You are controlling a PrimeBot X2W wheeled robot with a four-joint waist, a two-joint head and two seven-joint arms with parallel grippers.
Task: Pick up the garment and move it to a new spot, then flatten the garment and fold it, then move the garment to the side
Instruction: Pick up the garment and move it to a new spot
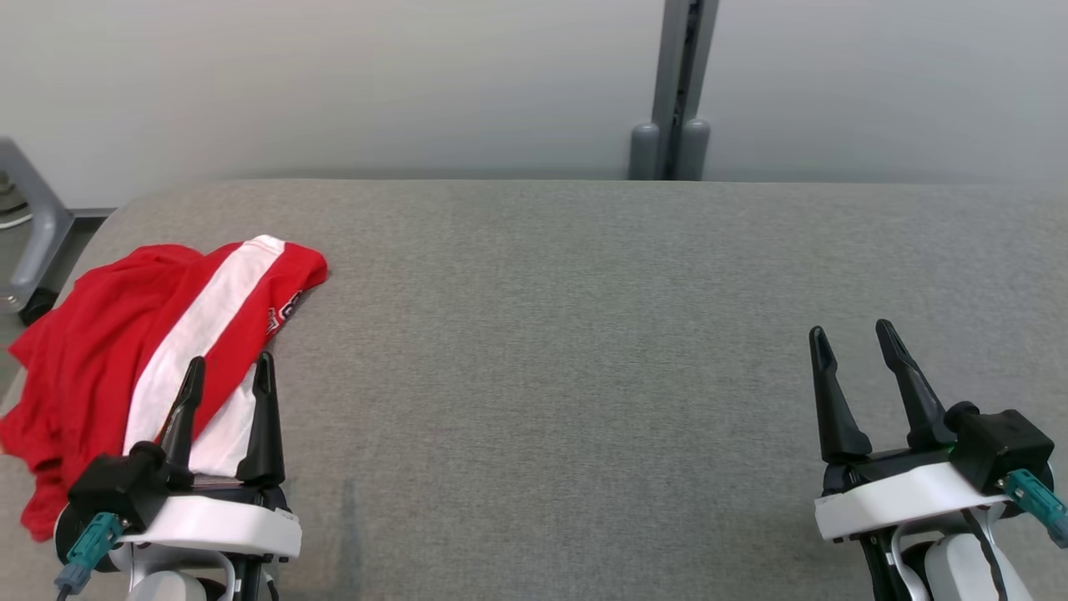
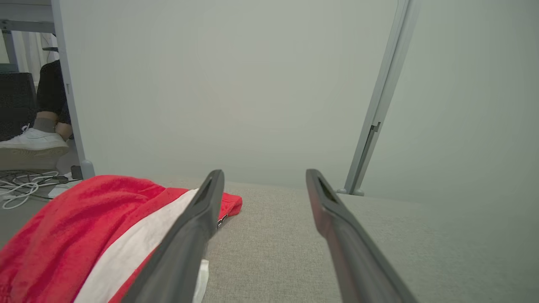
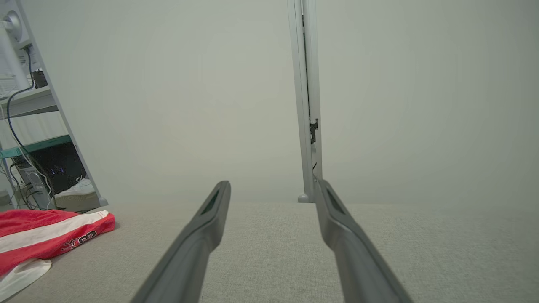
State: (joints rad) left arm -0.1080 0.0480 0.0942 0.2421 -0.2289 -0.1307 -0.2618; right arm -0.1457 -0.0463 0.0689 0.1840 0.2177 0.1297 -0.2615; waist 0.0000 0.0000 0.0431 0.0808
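A red garment [image 1: 92, 351] with a broad white stripe lies crumpled at the left end of the grey padded table [image 1: 584, 334], part of it hanging over the left edge. My left gripper [image 1: 228, 371] is open, its fingers over the garment's near right part, with nothing between them. In the left wrist view the garment [image 2: 84, 227] lies to the left of the open left gripper [image 2: 263, 179]. My right gripper [image 1: 851, 336] is open over bare table at the right, far from the garment. The right wrist view has the garment [image 3: 38, 237] far left of the open right gripper [image 3: 273, 189].
A pale partition wall with a grey upright post [image 1: 680, 92] runs behind the table. A grey frame leg with a caster [image 1: 33, 242] stands off the table's left end. A person's white shoe [image 2: 33, 141] and loose cables [image 2: 25, 185] are on the floor beyond the left edge.
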